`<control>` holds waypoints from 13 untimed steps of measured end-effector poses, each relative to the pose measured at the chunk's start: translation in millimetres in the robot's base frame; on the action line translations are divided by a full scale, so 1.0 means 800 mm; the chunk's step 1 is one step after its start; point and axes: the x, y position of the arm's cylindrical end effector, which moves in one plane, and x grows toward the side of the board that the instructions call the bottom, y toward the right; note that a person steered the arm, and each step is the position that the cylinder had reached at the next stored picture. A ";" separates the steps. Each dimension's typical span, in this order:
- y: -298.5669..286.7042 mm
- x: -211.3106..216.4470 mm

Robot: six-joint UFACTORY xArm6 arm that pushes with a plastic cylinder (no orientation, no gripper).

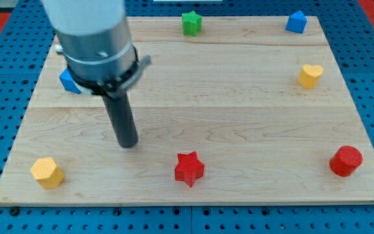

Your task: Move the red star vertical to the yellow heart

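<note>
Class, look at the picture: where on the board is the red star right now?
The red star sits near the view's bottom edge, about mid-board, right of and below my tip.

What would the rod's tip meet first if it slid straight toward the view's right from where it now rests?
My tip sits up-left of the red star. A straight rightward line likely passes just above it; nothing else shows there, though depth is uncertain.
</note>
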 end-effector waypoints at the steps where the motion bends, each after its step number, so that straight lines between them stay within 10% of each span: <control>1: 0.002 0.053; 6: 0.205 -0.004; 8: 0.205 0.067; 11: 0.321 -0.089; 13: 0.263 -0.088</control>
